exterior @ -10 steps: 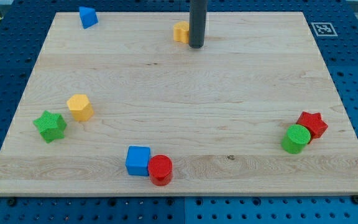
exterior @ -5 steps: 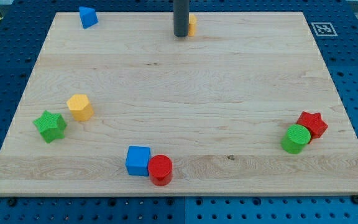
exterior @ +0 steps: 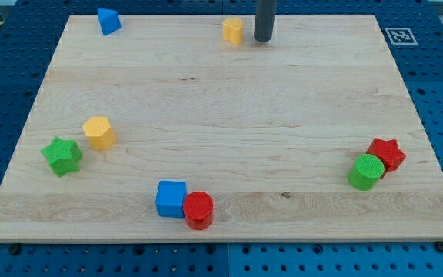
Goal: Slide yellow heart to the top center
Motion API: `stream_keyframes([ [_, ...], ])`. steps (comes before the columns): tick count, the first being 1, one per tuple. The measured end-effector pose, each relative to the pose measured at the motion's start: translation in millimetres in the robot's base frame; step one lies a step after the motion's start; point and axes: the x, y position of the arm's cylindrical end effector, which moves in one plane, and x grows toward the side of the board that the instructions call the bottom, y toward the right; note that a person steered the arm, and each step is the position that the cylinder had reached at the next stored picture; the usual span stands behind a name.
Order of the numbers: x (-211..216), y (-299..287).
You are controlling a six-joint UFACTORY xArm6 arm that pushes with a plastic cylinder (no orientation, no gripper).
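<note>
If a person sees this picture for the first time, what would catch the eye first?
Probably the dark rod at the view's top centre, with my tip just right of the yellow heart, a small gap between them. Next, the tight pairs: blue cube beside red cylinder at the bottom, green cylinder against red star at right.

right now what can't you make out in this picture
- Small yellow block near the view's top centre: too small to confirm a heart shape.
- Whether my tip, just to its right, touches it: a narrow gap seems to show, not certain.
- Dark rod's upper part: cut off by the view's top edge.
- Red cylinder hides part of the blue cube.
</note>
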Motion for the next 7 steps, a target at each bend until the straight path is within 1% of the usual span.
stream_keyframes([
  [3, -3, -27],
  [5, -21, -59],
  [7, -24, -58],
])
